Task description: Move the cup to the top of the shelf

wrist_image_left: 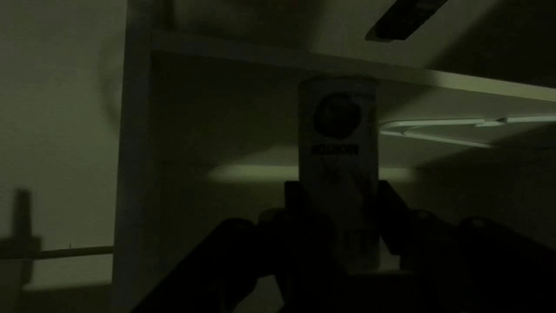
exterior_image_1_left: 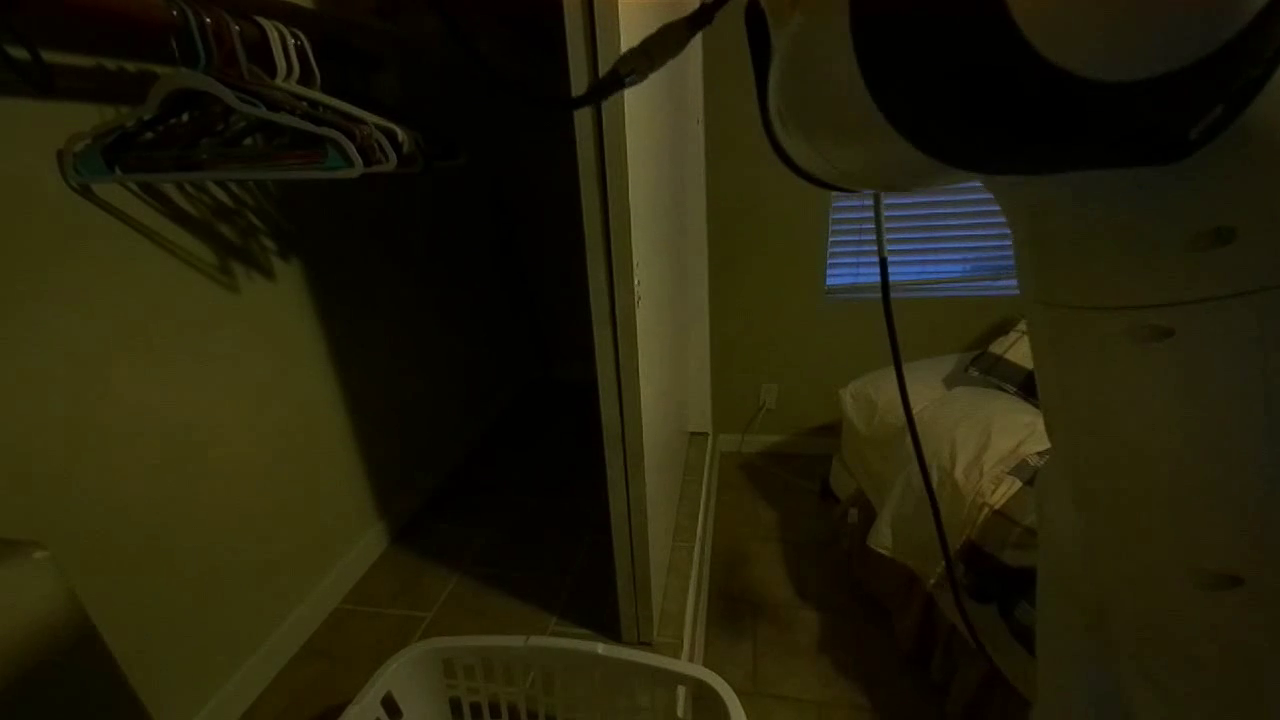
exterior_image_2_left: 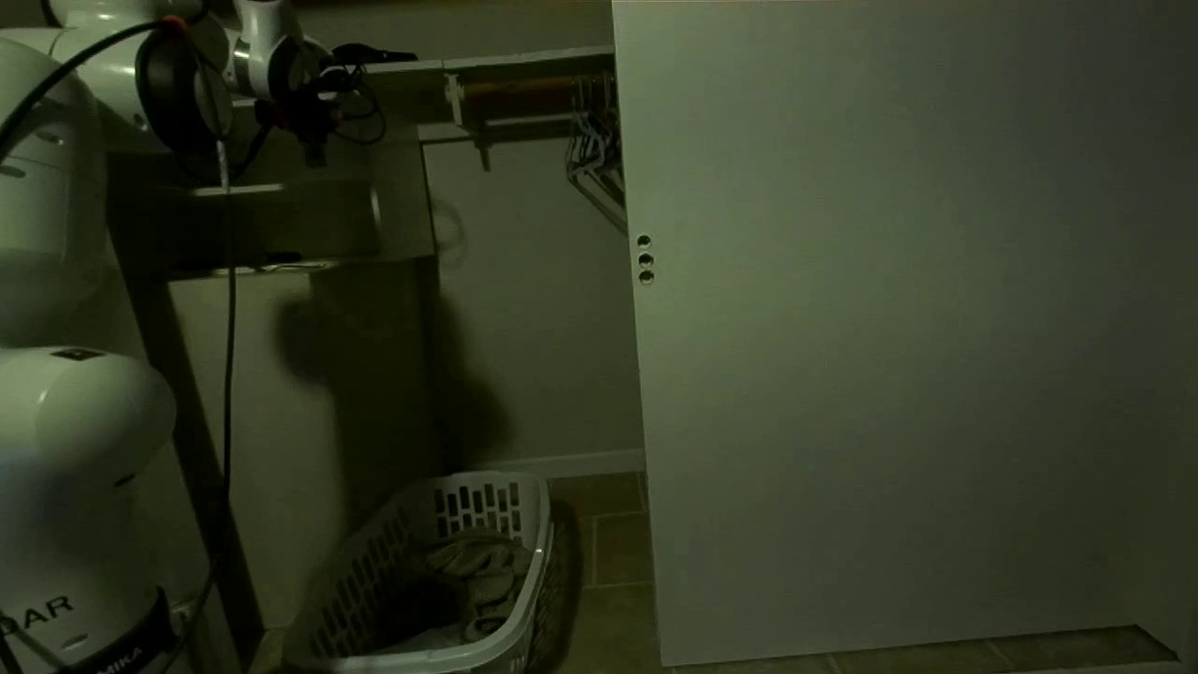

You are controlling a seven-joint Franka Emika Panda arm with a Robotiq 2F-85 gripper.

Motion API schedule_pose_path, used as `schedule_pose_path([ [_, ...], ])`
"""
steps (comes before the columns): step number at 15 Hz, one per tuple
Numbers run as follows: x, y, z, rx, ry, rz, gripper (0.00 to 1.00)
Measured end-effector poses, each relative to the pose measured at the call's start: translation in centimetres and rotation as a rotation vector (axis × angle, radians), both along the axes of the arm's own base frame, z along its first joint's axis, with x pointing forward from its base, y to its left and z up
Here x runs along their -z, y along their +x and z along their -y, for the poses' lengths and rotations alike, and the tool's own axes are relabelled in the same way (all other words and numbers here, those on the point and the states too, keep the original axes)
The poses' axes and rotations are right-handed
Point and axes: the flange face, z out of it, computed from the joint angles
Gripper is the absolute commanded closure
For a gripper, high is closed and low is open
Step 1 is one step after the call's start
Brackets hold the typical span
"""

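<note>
In the wrist view, the shelf's side panel [wrist_image_left: 135, 174] stood left of the pincer [wrist_image_left: 339, 188]; a sideways drift might bump it. Between the pincer's fingers [wrist_image_left: 392, 215], apparently clamped from both sides, was the canister [wrist_image_left: 339, 165], presumably the task's cup. A long part of it reached past them, so a slack hold could let it pivot. Above the pincer, its end overlapped a shelf board [wrist_image_left: 239, 52]; depth could not be told, so moving before drawing clear risked a knock. Right of the pincer, a white hanger [wrist_image_left: 490, 124] could snag, dim light hiding the clearance.
</note>
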Motion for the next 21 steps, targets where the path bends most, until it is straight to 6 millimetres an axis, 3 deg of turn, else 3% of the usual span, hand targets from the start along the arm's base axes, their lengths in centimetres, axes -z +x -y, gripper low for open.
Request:
schedule_pose_path([
  [12, -0.4, -5.5, 3.0, 0.047, 0.092, 0.153, 0.81],
  [21, -4.1, -9.1, 4.4, 0.020, 0.165, 0.310, 0.81],
])
